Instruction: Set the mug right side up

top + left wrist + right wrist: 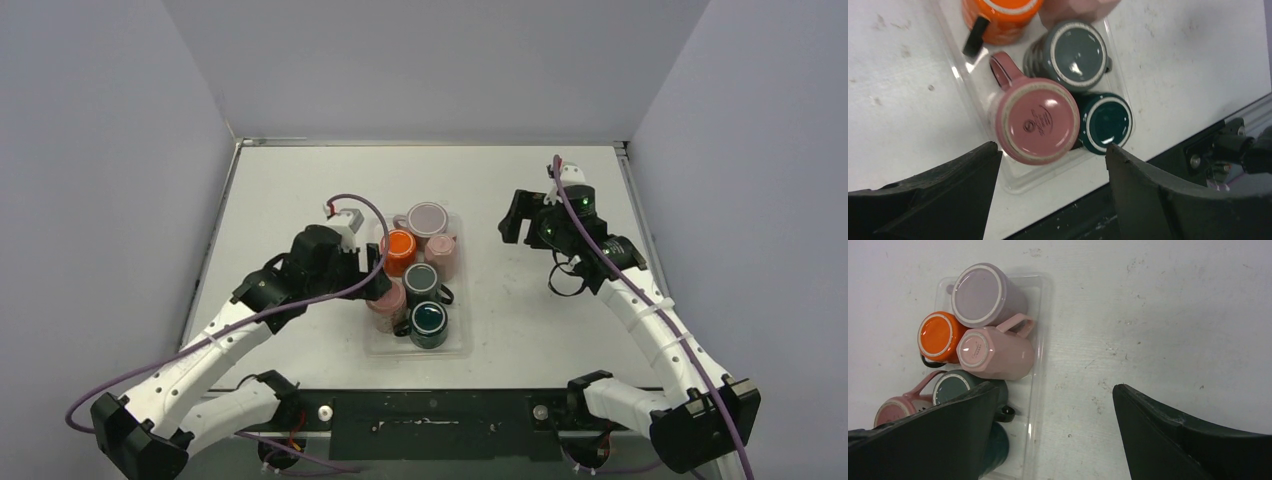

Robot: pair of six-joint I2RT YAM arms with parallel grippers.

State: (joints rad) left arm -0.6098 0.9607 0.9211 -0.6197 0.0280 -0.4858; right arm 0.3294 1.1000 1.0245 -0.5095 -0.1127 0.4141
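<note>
Left wrist view served me best: the left gripper hung over the near left corner of the clear tray, fingers spread wide and holding nothing. Directly below stood the pink mug, which I took to be the one to turn. It sat mouth down on the tray with its base facing up, its long axis upright and its handle pointing far, toward the orange mug. The teal mug pressed against its right side and the grey mug sat just beyond. I judged the fingers should straddle the body clear of both neighbours and the handle, then lift it out before rolling it over. Farther off, right of the tray, the right gripper hovered over bare table, also wide open and empty.
</note>
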